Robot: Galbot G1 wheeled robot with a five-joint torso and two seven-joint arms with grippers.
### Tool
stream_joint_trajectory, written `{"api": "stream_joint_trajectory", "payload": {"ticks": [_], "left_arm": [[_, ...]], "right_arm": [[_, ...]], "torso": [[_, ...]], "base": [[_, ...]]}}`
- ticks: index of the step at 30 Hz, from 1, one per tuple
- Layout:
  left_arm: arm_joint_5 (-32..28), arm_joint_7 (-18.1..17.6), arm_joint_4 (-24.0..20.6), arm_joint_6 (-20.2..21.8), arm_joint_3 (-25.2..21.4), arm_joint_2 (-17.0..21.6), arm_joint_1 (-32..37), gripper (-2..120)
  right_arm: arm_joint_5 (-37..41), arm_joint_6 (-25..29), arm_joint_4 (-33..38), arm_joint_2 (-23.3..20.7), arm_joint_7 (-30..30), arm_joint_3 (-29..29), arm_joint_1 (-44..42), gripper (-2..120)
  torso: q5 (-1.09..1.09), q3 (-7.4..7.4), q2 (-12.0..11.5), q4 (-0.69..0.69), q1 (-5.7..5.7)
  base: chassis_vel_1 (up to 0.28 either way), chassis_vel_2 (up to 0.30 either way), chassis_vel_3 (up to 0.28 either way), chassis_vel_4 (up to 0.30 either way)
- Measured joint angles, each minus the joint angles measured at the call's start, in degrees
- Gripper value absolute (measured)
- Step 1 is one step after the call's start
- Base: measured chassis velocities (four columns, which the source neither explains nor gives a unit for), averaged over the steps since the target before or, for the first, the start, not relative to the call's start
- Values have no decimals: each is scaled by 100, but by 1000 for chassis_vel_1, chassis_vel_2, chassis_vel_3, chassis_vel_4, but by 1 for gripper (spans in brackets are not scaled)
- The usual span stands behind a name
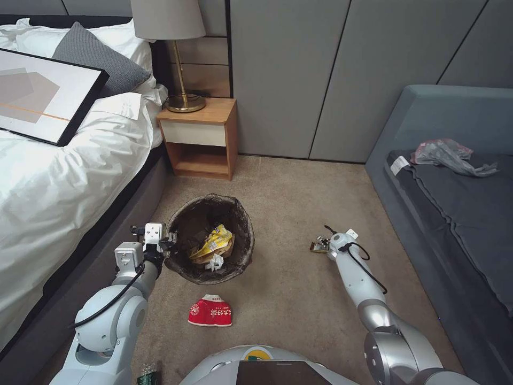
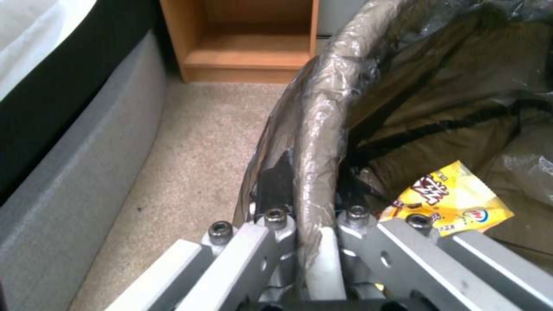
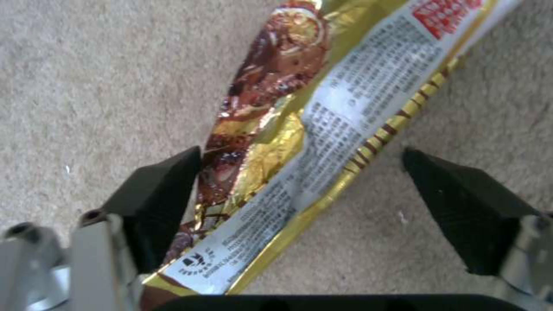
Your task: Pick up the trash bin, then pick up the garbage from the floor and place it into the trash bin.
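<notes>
The small round white plastic trash bin (image 1: 210, 239), lined with a dark brown-black bag folded over its rim, stands on the beige carpet (image 1: 288, 203) in the middle of the head view, with the wooden nightstand (image 1: 199, 138) at its 12 o'clock. The left gripper (image 2: 311, 224) sits at the bin's 9 o'clock, its jaws pressed onto the bagged rim, one finger outside and one inside. Inside lie a yellow snack wrapper (image 2: 449, 201) and a crumpled white tissue (image 1: 215, 262).

At the bin's 3 o'clock, well apart, the right gripper (image 3: 302, 190) is down at the floor with jaws spread around a gold-and-brown foil snack wrapper (image 3: 300, 129); the black fingers (image 3: 155, 194) flank it, one touching its edge, the other clear. A crushed red-and-white noodle bowl (image 1: 210, 311) lies at the bin's 6 o'clock.

The foil wrapper looks very light, thin and slick, and would crumple rather than resist; pinching across its narrow middle seems soundest. The bin seems light, but its loose liner may slip at the rim.
</notes>
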Motion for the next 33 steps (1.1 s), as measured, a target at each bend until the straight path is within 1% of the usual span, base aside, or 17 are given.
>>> {"api": "stream_joint_trajectory", "payload": {"ticks": [2, 5, 10, 13, 14, 17, 18, 19, 22, 23, 24, 26, 27, 28, 30, 31, 33], "left_arm": [[1, 1, 0, 0, 0, 4, -1, 0], [-2, 4, 2, 0, -14, 25, -5, 0], [-6, 4, 12, 0, -18, 33, -15, 0], [-11, 5, 11, 0, -15, 32, -24, 0], [-11, 5, 11, 0, -15, 32, -24, 0], [-20, 6, 11, 0, -21, 41, -32, 0], [-23, 6, 11, 0, -23, 41, -36, 0], [-23, 6, 11, 0, -23, 41, -36, 0], [-27, 5, 7, 0, -33, 33, -38, 0], [-27, 5, 7, 0, -33, 33, -38, 0], [-27, 5, 7, 0, -39, 29, -38, 0], [-27, 3, 7, 0, -51, 23, -38, 0], [-27, 3, 7, 0, -51, 23, -38, 0], [-28, 3, 6, 0, -56, 22, -38, 0], [-28, 3, 6, 0, -59, 18, -41, 0], [-28, 3, 6, 0, -59, 18, -41, 0], [-28, 3, 6, 0, -63, 9, -47, 0]], "right_arm": [[-16, 0, 1, 11, -7, -15, 0, 80], [-40, 3, 15, 34, -20, -39, -12, 71], [-87, 9, 46, 64, -20, -48, -35, 64], [-104, 17, 120, 73, -21, -58, -83, 55], [-104, 17, 120, 73, -21, -58, -83, 55], [-96, 7, 272, 66, -23, -69, -157, 45], [-82, -13, 337, 59, -17, -72, -184, 41], [-82, -13, 337, 59, -17, -72, -184, 41], [-47, -89, 554, 32, 38, -80, -282, 26], [-47, -89, 554, 32, 38, -80, -282, 26], [-14, -118, 675, 13, 65, -87, -338, 23], [50, -177, 1001, -47, 125, -101, -471, 13], [50, -177, 1001, -47, 125, -101, -471, 13], [102, -216, 1206, -81, 179, -111, -568, 7], [204, -285, 1505, -119, 271, -114, -711, 0], [204, -285, 1505, -119, 271, -114, -711, 0], [278, -352, 1872, -179, 345, -114, -877, 0]], "torso": [[1, 0, 0, 0, 0], [1, 0, 0, 0, 0], [3, 0, 0, 1, 0], [8, 1, -1, 4, 0], [8, 1, -1, 4, 0], [17, 3, -2, 11, 1], [18, 3, -3, 12, 1], [18, 3, -3, 12, 1], [19, 4, -3, 15, 1], [19, 4, -3, 15, 1], [19, 4, -3, 14, 1], [11, 3, -3, 8, 1], [11, 3, -3, 8, 1], [8, 2, -3, 5, 1], [11, 2, -3, 4, 1], [11, 2, -3, 4, 1], [8, 2, -3, 6, 1]], "base": [[0, 0, 0, 0], [0, 0, 0, 0], [0, 0, 0, 0], [0, 0, 0, 0], [0, 0, 0, 0], [0, 0, 0, 0], [0, 0, 0, 0], [0, 0, 0, 0], [0, 0, 0, 0], [0, 0, 0, 0], [0, 0, 0, 0], [0, 0, 0, 0], [0, 0, 0, 0], [0, 0, 0, 0], [0, 0, 0, 0], [0, 0, 0, 0], [0, 0, 0, 0]]}}
